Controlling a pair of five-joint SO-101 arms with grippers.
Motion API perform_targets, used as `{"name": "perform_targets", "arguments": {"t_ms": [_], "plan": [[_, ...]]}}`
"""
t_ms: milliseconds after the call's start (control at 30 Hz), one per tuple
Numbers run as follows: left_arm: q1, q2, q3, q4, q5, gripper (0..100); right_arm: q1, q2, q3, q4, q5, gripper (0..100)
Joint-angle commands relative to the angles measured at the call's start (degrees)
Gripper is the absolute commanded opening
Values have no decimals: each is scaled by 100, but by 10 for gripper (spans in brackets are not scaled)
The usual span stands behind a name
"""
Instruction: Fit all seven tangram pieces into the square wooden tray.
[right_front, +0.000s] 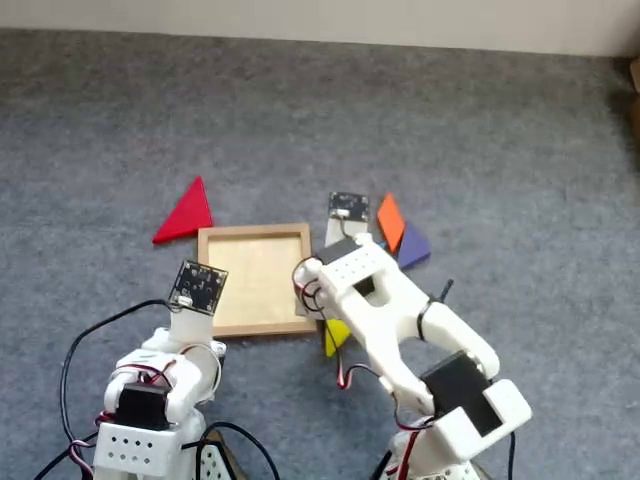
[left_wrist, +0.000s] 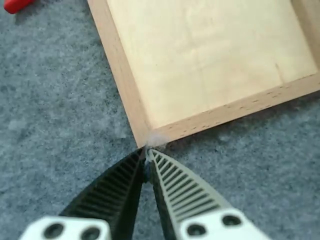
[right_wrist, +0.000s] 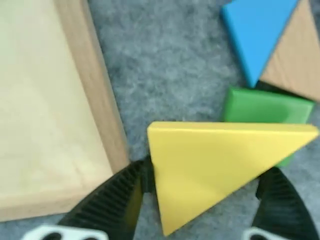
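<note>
Grey carpet (right_front: 500, 130) fills the frame. The right arm (right_front: 400, 320) reaches from the lower right toward the centre, and the left arm (right_front: 160, 390) sits at lower left. The square wooden tray (right_front: 250, 232) lies at centre. A red triangle (right_front: 185, 213) lies just beside its upper left corner, and orange (right_front: 390, 222) and purple (right_front: 414, 247) pieces lie to its right. The right gripper (right_wrist: 205, 175) clamps the yellow triangle (right_wrist: 215, 155) by the tray's lower right corner, near a blue triangle (right_wrist: 257, 30), a green piece (right_wrist: 265, 107) and a plain wooden piece (right_wrist: 297, 55). The left gripper (left_wrist: 147, 155), jaws pressed together, points at the tray's lower left corner.
</note>
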Motion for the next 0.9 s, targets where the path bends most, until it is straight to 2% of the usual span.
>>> {"name": "perform_targets", "arguments": {"t_ms": [0,300,400,500,633,767,867], "plan": [[75,-277,119,35,35,6,4,48,-268,-75,-79,326],[75,-277,119,35,35,6,207,75,-224,-57,0,324],[75,-277,119,35,35,6,198,66,-224,-57,387,301],[75,-277,119,35,35,6,215,66,-251,-57,765,223],[75,-277,119,35,35,6,207,57,-259,-40,1732,135],[75,-277,119,35,35,6,207,57,-259,-31,2418,98],[75,-277,119,35,35,6,207,57,-259,-31,2532,92]]}}
